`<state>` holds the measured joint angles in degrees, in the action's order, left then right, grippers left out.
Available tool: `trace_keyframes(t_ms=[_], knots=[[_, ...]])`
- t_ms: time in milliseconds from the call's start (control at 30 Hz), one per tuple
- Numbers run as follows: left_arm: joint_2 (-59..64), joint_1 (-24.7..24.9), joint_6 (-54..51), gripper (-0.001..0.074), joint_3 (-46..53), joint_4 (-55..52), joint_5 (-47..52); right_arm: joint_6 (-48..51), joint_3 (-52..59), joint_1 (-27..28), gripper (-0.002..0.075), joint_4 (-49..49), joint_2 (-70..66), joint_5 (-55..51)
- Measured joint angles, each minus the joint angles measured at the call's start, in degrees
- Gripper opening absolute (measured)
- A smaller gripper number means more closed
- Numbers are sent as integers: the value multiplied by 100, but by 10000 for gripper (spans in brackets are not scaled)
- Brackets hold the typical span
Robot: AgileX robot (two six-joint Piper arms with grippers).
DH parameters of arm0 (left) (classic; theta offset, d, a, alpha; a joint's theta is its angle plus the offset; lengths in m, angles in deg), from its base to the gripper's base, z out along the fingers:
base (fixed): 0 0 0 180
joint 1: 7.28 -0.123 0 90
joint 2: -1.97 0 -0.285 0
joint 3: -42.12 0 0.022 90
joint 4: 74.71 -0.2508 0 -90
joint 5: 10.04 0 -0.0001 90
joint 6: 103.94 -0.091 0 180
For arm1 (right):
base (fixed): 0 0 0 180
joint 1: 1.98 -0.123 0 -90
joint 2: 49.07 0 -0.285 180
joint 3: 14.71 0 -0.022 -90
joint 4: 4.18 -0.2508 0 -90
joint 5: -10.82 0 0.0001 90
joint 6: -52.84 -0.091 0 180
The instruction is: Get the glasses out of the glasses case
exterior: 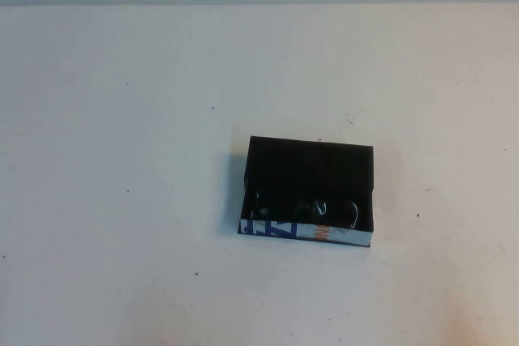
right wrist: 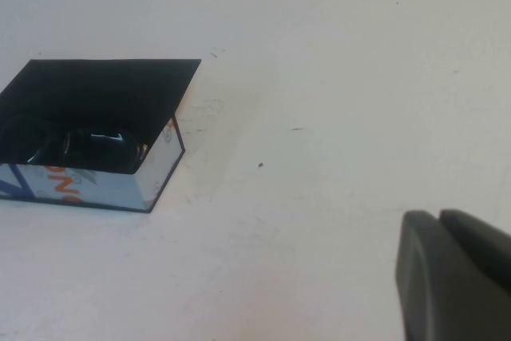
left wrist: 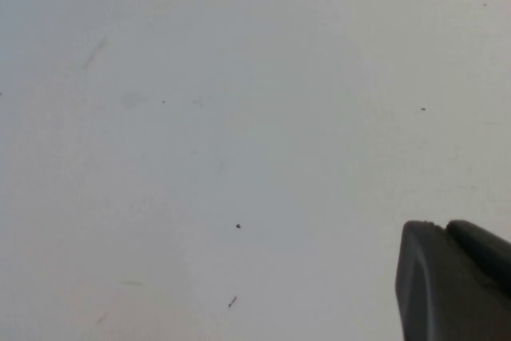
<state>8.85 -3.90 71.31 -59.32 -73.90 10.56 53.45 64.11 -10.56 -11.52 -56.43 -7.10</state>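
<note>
Glasses case (exterior: 308,192) sits open-topped on the white table (exterior: 122,160), right of centre; glasses (exterior: 312,210) lie inside against the printed near wall. Neither arm shows in the high view. Right gripper (right wrist: 455,277) hangs near the case, left gripper (left wrist: 455,285) over bare table — jaw state of both: shut, empty. Best approach is from above, pinching the bridge. Frame outline is lost in the dark interior.

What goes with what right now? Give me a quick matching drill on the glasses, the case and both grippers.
1. glasses
2. glasses case
3. left gripper
4. right gripper

A. over bare table, no case in its wrist view
B. lying inside the box
C. open on the table, white printed strip on its side
D. off to one side of the case, apart from it

Pairs: 1-B, 2-C, 3-A, 4-D
</note>
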Motion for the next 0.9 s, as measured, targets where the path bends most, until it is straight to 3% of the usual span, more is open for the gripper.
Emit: trace_keyframes(t_ms=[367,500,667,900], knots=[[0,0,0,-5,0,0,0,0,0,0,-18,-790,0,0],[0,0,0,-5,0,0,0,0,0,0,-18,-2313,0,24],[0,0,0,-5,0,0,0,-10,0,0,-18,-5129,0,208],[0,0,0,-5,0,0,0,-13,0,0,-18,-5795,0,769]])
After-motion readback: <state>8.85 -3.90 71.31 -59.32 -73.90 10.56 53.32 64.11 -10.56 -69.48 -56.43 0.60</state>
